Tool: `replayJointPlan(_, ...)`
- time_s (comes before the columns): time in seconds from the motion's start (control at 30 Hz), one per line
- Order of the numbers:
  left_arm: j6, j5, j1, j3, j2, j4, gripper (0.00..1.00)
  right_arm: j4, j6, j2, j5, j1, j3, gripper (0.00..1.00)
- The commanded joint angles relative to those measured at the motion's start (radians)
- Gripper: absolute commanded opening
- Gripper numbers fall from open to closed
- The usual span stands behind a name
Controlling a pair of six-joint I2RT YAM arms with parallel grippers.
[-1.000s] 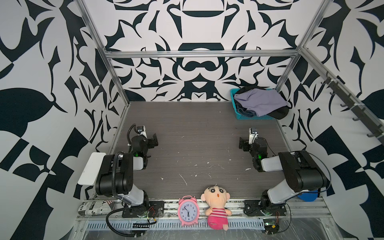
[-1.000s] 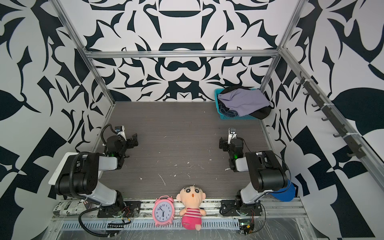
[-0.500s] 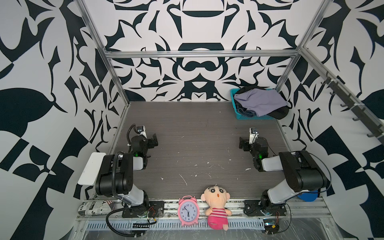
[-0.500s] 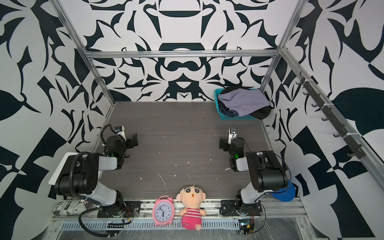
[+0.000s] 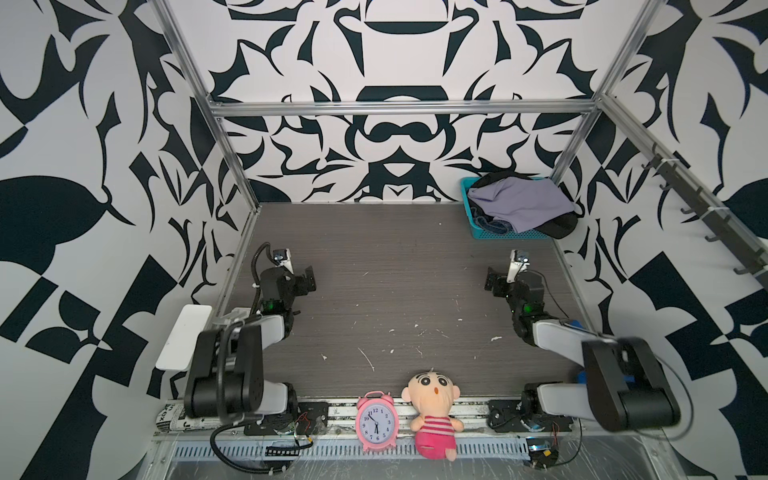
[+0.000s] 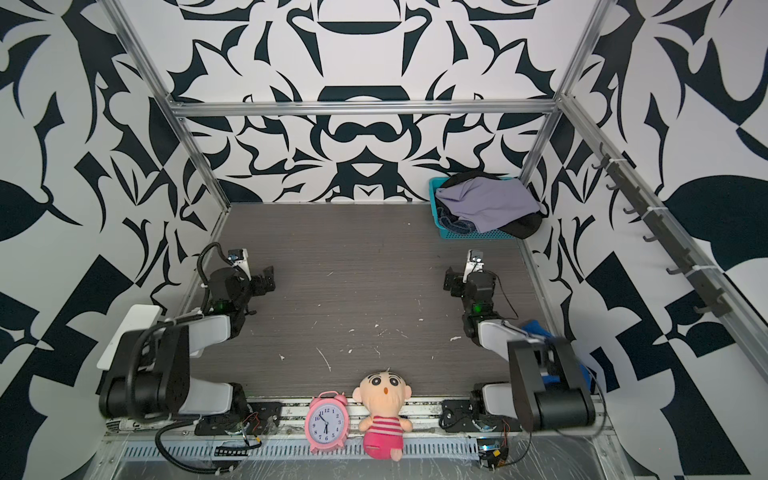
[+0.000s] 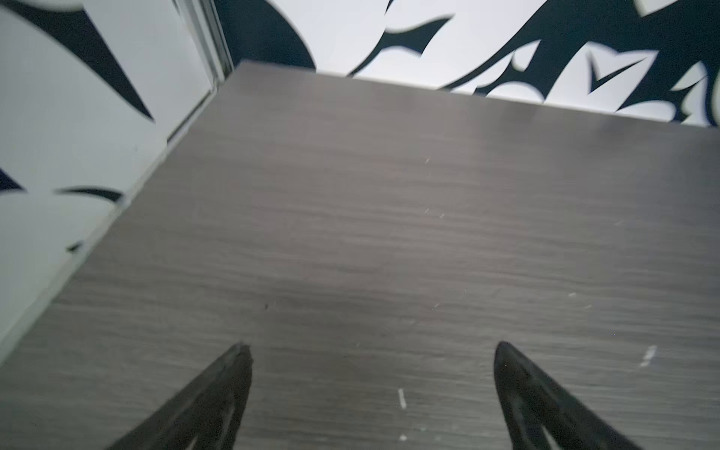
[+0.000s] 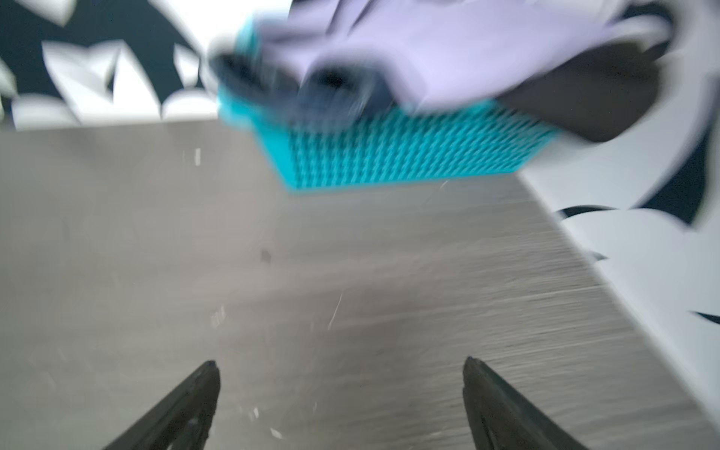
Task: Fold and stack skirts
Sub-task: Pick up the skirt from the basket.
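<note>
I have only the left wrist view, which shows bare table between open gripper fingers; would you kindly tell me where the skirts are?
Observer: Piled in the teal basket at the far right corner of the table, with the lavender skirt on top.
Operator: Thank you. Are the other two visible?
Observer: Yes. The black skirt spills over the basket's right side, and the denim skirt peeks out at its front rim.
Operator: And the right gripper?
Observer: The right gripper is open and empty, facing the basket.
</note>
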Motion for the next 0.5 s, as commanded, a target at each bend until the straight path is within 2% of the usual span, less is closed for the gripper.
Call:
replayJointPlan(0.0, -0.015, -0.012, -0.071, 0.195, -0.19, -0.265, 1.0, -0.131, 0.187, -0.148, -0.122, -0.021, 0.076, 0.91)
replayJointPlan(0.03, -0.018, -0.044, -0.107, 0.262, -0.207, -0.337, 1.0, -0.153, 0.17, -0.161, -0.199, -0.013, 0.107, 0.85)
replayJointPlan(0.1, 0.0, -0.128, -0.21, 0.412, -0.208, -0.47, 1.0, -0.31, 0.168, -0.153, -0.197, 0.023, 0.23, 0.73)
replayJointPlan(0.23, -0.012, -0.224, -0.383, 0.624, -0.118, -0.607, 1.0, -0.539, 0.1, -0.062, -0.163, 0.09, 0.455, 0.7)
replayJointPlan(0.37, -0.096, -0.187, -0.488, 0.806, 0.062, -0.676, 0.98, -0.778, 0.078, 0.11, -0.109, 0.102, 0.713, 0.71)
replayJointPlan(0.43, -0.105, -0.134, -0.531, 0.901, 0.156, -0.695, 0.98, -0.925, 0.028, 0.213, -0.033, 0.101, 0.868, 0.73)
replayJointPlan(0.47, -0.105, -0.124, -0.552, 0.962, 0.216, -0.727, 0.98, -0.993, 0.016, 0.263, 0.044, 0.098, 0.957, 0.75)
